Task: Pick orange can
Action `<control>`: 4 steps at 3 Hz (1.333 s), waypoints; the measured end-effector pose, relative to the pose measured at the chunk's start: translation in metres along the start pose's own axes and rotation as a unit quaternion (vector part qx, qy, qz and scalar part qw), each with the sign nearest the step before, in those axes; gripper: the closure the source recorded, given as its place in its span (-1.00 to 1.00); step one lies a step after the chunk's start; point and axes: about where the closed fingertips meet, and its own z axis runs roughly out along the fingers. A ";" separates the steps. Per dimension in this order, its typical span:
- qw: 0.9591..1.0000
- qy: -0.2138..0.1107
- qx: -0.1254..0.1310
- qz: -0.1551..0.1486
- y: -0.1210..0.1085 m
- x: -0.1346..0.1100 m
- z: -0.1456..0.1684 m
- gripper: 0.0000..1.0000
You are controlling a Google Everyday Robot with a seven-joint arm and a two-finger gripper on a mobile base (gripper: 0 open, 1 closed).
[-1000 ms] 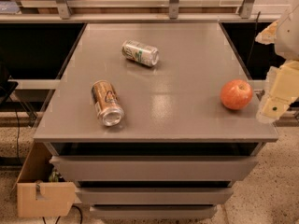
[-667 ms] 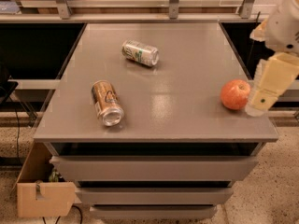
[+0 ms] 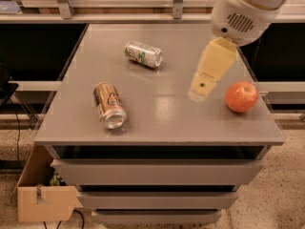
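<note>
Nearest you, on speckled flooring at the lower left, sits a cardboard box (image 3: 45, 202), and above it rise the grey drawer fronts (image 3: 157, 171) that carry the worktop (image 3: 171, 120).

On the near left of that worktop you have the orange can (image 3: 109, 105). It lies on its side, its shiny silver end turned toward the front edge and the dark logo facing up. It lies that way because it is tipped over rather than stood up. Judge it as likely to roll if nudged across its length, so a grasp across the round body looks safer than one along it.

Over on the near right, close to the edge, rests the red-orange apple (image 3: 241, 97), well apart from the can and no part of your task.

Just left of the apple and above the worktop hangs the gripper (image 3: 200, 90), pointed down and to the left from the white arm housing (image 3: 248, 11). It holds nothing and touches nothing. You cannot tell from this angle whether it is apart or together. It is well apart from the orange can, so the reach looks barely begun.

Farther back lies the silver-white can (image 3: 143, 54) with green markings, also on its side; leave it. Behind everything runs a pale shelf rail (image 3: 119, 4).
</note>
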 end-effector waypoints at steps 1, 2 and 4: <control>1.000 -0.003 0.003 0.028 0.000 -0.003 -0.001 -1.00; 1.000 -0.003 0.003 0.028 0.000 -0.003 -0.001 -1.00; 0.998 -0.050 -0.015 0.037 0.016 -0.057 0.016 -1.00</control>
